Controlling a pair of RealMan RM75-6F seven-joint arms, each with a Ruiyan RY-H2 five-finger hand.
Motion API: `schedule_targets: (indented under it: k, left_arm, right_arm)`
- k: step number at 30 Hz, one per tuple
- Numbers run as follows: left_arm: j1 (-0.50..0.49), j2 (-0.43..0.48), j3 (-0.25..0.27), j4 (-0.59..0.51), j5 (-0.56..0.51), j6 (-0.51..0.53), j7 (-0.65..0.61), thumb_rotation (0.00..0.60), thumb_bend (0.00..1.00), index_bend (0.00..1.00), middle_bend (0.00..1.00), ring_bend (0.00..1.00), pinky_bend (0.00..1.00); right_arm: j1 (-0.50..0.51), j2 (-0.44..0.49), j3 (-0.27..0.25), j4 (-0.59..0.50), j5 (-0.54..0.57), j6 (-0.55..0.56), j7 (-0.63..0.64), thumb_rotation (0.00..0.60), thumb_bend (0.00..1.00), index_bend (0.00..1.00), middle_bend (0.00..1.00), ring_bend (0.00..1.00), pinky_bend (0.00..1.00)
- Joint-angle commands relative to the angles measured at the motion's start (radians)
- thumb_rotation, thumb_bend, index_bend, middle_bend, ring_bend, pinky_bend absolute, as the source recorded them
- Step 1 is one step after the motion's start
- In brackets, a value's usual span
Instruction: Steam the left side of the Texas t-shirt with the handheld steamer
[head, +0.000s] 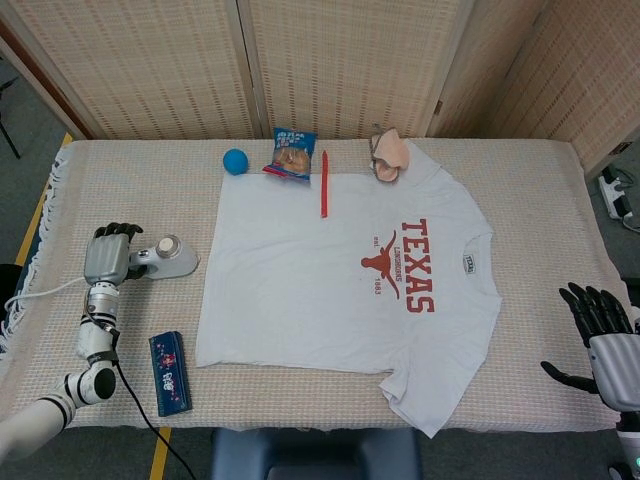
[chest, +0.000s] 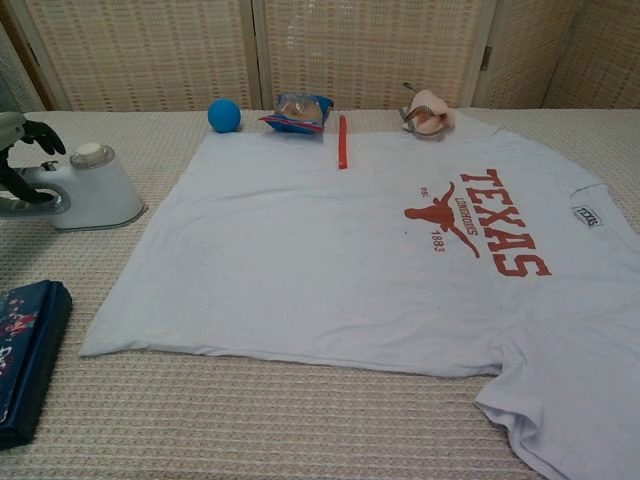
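While your left hand (head: 107, 256) is wrapping the white steamer (head: 170, 259) handle left of the one pale Texas t-shirt (head: 330, 290), your right hand (head: 604, 340) is hovering spread, holding nothing.

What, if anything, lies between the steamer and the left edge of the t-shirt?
Nothing: in the head view only bare table cover separates the steamer from the t-shirt.

Head view high, looking down; chest view low, closer; both share t-shirt (head: 340, 280).
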Motion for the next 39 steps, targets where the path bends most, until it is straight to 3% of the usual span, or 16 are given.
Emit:
schedule_targets:
  k: [1, 8, 15, 27, 32, 35, 37, 39]
  left_arm:
    - [-0.028, -0.048, 0.001, 0.090, 0.012, -0.018, -0.021, 0.600, 0.27, 0.35, 0.32, 0.22, 0.24]
    - [-0.047, -0.103, 0.009, 0.233, 0.026, -0.065, -0.060, 0.600, 0.28, 0.44, 0.41, 0.30, 0.28]
    - [-0.044, -0.136, -0.005, 0.258, 0.040, -0.091, -0.190, 0.600, 0.29, 0.57, 0.55, 0.42, 0.37]
    - [-0.057, -0.175, 0.029, 0.366, 0.157, -0.047, -0.399, 0.600, 0.29, 0.83, 0.88, 0.72, 0.62]
    - [-0.052, -0.156, 0.034, 0.366, 0.203, 0.010, -0.530, 0.600, 0.31, 0.89, 0.96, 0.80, 0.64]
    - [-0.050, -0.134, 0.033, 0.333, 0.229, 0.054, -0.602, 0.600, 0.33, 0.91, 0.99, 0.83, 0.64]
    - [-0.047, -0.112, 0.038, 0.296, 0.255, 0.097, -0.631, 0.600, 0.34, 0.92, 1.00, 0.84, 0.65]
    - [-0.045, -0.091, 0.043, 0.244, 0.281, 0.141, -0.648, 0.600, 0.38, 0.94, 1.00, 0.86, 0.67]
  right_arm:
    - [-0.001, 0.002, 0.001, -0.007, 0.005, -0.002, -0.007, 0.552, 0.03, 0.00, 0.04, 0.00, 0.01]
    - [-0.003, 0.007, 0.002, -0.023, 0.010, -0.007, -0.024, 0.551, 0.03, 0.00, 0.04, 0.00, 0.01]
    - [0.004, 0.004, 0.003, -0.034, 0.010, -0.021, -0.037, 0.550, 0.03, 0.00, 0.04, 0.00, 0.01]
    - [0.038, 0.006, -0.025, -0.066, -0.011, -0.108, -0.085, 0.548, 0.03, 0.00, 0.04, 0.00, 0.01]
    - [0.074, -0.004, -0.042, -0.080, -0.036, -0.173, -0.109, 0.546, 0.04, 0.00, 0.05, 0.00, 0.01]
    - [0.104, -0.012, -0.061, -0.089, -0.053, -0.236, -0.117, 0.551, 0.10, 0.00, 0.05, 0.00, 0.01]
    - [0.130, -0.016, -0.076, -0.097, -0.068, -0.287, -0.101, 0.547, 0.21, 0.00, 0.05, 0.00, 0.01]
    - [0.158, -0.026, -0.087, -0.095, -0.088, -0.330, -0.084, 0.541, 0.39, 0.00, 0.05, 0.00, 0.01]
